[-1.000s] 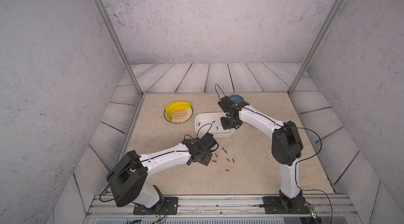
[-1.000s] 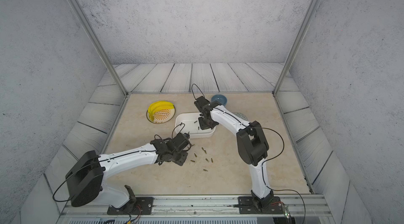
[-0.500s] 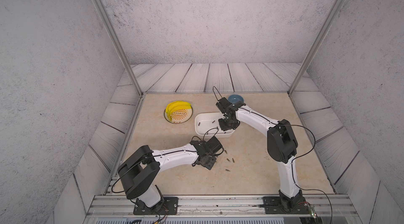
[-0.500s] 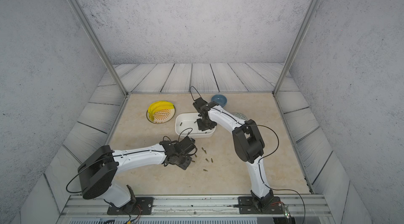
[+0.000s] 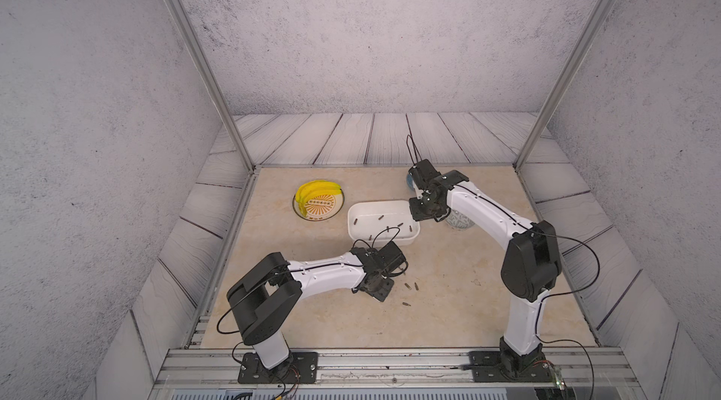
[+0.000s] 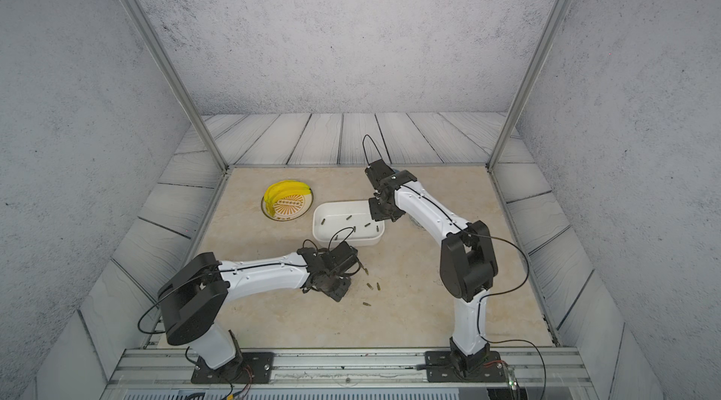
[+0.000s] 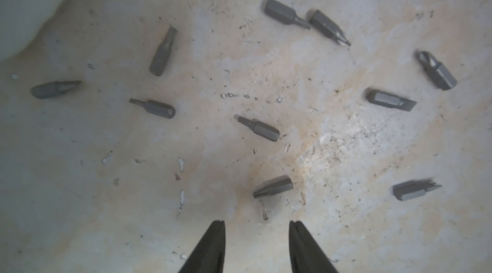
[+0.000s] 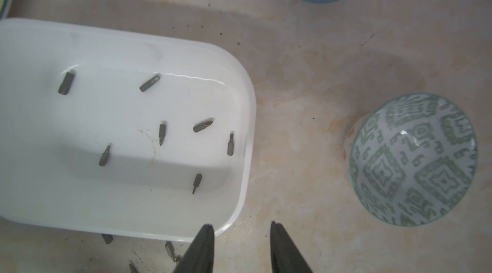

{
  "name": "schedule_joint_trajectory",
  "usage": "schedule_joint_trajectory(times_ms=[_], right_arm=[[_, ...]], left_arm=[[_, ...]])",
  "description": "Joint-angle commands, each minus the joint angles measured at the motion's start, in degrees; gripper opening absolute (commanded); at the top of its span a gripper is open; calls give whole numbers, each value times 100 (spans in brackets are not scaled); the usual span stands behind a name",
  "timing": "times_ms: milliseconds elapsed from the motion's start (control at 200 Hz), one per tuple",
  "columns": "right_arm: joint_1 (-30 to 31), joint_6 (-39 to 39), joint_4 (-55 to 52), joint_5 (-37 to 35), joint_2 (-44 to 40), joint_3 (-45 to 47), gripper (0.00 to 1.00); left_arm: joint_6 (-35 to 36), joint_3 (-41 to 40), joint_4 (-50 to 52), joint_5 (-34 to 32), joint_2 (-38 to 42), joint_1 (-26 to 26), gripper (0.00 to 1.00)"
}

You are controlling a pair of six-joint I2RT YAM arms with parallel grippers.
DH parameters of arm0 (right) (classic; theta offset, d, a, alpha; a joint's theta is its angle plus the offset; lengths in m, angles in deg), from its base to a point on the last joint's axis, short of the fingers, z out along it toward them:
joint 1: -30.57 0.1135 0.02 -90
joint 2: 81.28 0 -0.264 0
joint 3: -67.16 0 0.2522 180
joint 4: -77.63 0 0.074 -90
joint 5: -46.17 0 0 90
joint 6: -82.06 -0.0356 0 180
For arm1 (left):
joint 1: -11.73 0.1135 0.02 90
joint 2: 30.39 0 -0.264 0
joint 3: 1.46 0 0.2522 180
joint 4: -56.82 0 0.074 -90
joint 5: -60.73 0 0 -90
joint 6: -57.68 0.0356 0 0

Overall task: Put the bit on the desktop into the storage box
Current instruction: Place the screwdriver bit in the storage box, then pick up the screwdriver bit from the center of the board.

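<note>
Since a second ago the right claw (image 8: pixel 241 224) has opened empty at the storage box (image 5: pixel 394 208) rim; left claw (image 7: pixel 256 222) hangs open over a bit (image 7: pixel 273 186) central on the surface (image 5: pixel 448 312); next: descend, pinch.

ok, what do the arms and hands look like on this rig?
The left arm and right arm have white link shells with bulky black joint housings. A thin black cable runs along each and loops free at the joints. Black base plates sit on an aluminium rail. Left hand and right hand have black fingers tapering to narrow tips.
</note>
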Motion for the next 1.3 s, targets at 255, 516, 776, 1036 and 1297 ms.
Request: schedule_joint_trajectory(times_ms=[255, 516, 776, 1036, 1297], right_arm=[[-2, 39, -278, -249, -1013, 476, 40], [10, 56, -346, -446, -1486, 642, 40], [3, 48, -341, -514, -1648, 685, 40], [-5, -105, -227, -459, -2187, 1344, 40], [-11, -247, -82, -499, -2709, 2194, 40]], left_arm=[[119, 329, 7, -31, -615, -24, 44], [189, 569, 16, 66, -821, -19, 35], [207, 628, 222, 180, -950, -22, 26], [216, 688, 465, 224, -1234, -24, 25], [168, 532, 358, 347, -1249, -25, 12]])
